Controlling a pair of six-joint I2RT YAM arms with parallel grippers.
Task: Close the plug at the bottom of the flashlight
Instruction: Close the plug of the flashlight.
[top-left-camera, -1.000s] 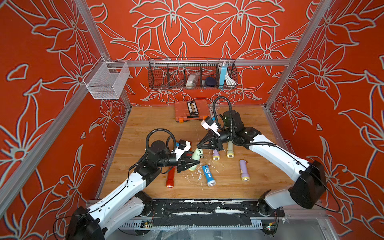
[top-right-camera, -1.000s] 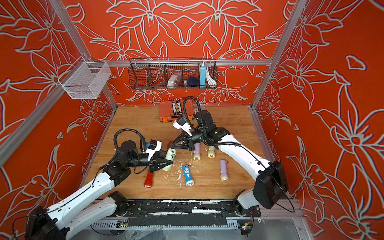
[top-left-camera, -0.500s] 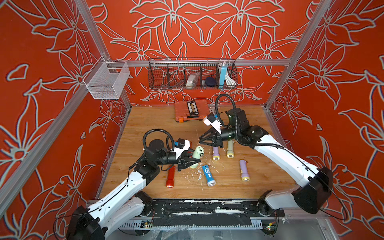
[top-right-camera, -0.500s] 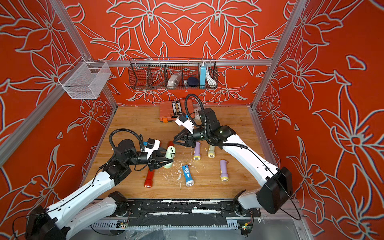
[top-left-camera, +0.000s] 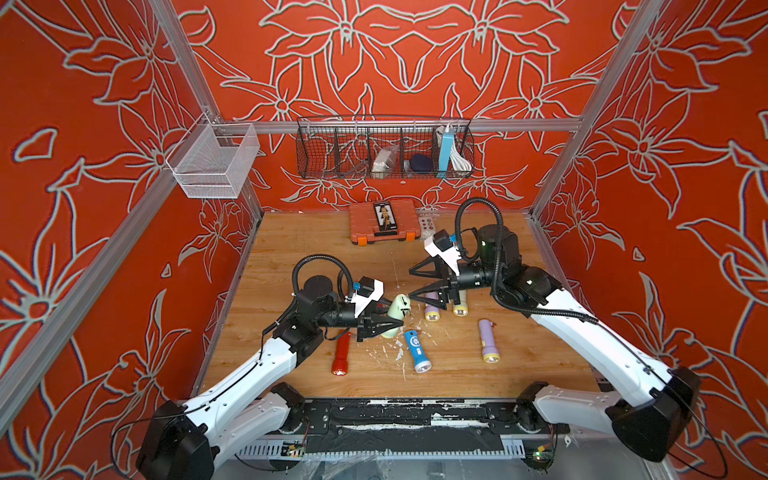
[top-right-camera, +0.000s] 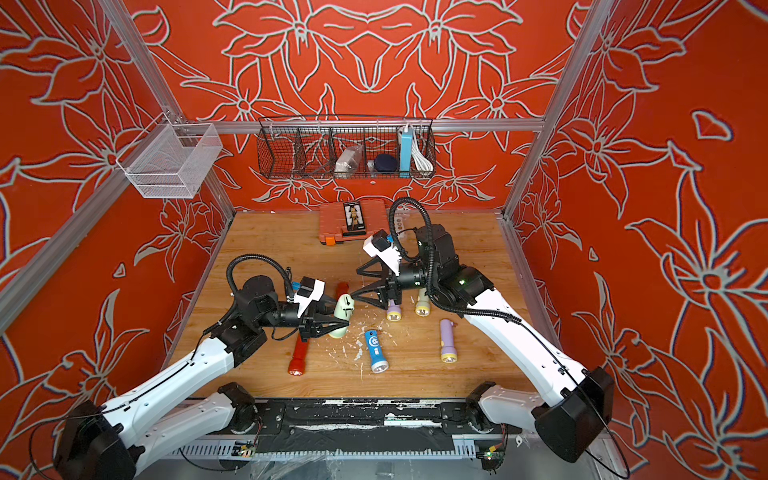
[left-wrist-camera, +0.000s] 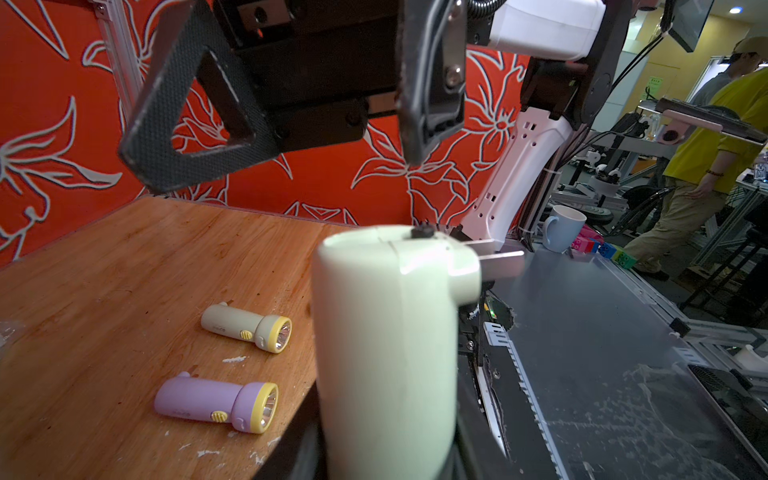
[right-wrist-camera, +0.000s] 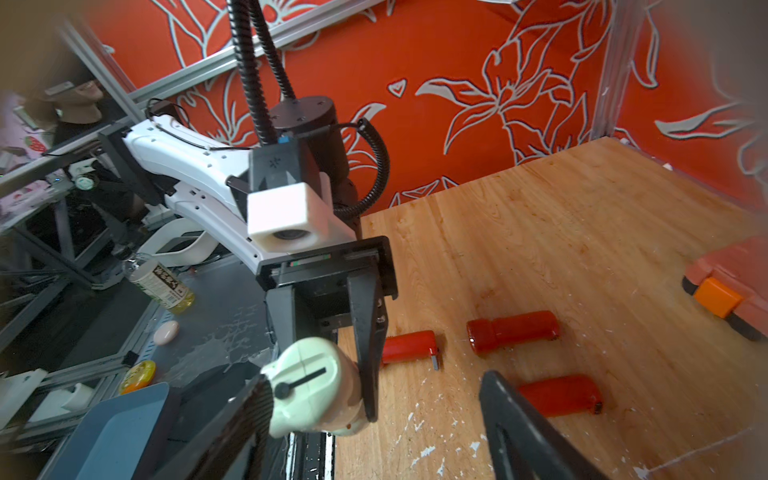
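Note:
My left gripper (top-left-camera: 392, 324) is shut on a pale green flashlight (top-left-camera: 397, 311), held above the wooden table (top-left-camera: 299, 249) with its bottom end tilted up toward the right arm. In the left wrist view the flashlight (left-wrist-camera: 386, 332) fills the middle, and the plug (left-wrist-camera: 496, 259) shows as metal prongs sticking out sideways at its end. My right gripper (top-left-camera: 411, 284) is open just beyond that end. One of its fingers (right-wrist-camera: 249, 411) lies right beside the flashlight's end (right-wrist-camera: 307, 374); I cannot tell if they touch.
On the table lie a red flashlight (top-left-camera: 340, 355), a blue one (top-left-camera: 415, 351), a purple one (top-left-camera: 487, 340), and a purple (top-left-camera: 432, 309) and a beige one (top-left-camera: 460, 305) under the right gripper. An orange case (top-left-camera: 382, 222) sits at the back, below a black wire basket (top-left-camera: 384, 151).
The right gripper has opened wide and drawn back a little from the flashlight's end. The left gripper keeps hold of the flashlight and has barely moved.

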